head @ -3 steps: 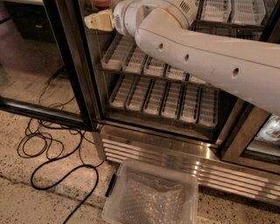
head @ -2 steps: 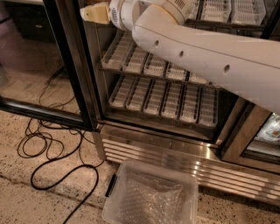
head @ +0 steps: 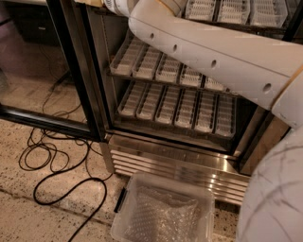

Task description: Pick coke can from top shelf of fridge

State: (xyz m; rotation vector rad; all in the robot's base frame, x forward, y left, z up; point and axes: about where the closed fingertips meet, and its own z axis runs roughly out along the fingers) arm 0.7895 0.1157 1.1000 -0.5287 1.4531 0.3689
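The fridge (head: 175,163) stands open, its black-framed glass door (head: 75,75) swung out to the left. The top shelf (head: 236,10) shows at the upper edge as a row of white slotted trays. Two similar racks sit lower down. No coke can is in view. My white arm (head: 213,56) reaches from the right across the fridge to the upper left. My gripper (head: 94,2) is at the very top edge, by the door frame, with only a tan sliver showing.
A clear plastic bin (head: 165,212) with bubble wrap sits on the floor in front of the fridge's steel louvred base. Black cables (head: 52,156) loop over the speckled floor on the left. My robot's white body (head: 274,198) fills the lower right.
My arm has risen and the gripper has moved up, almost out of the top of the view. The camera view has not shifted with it.
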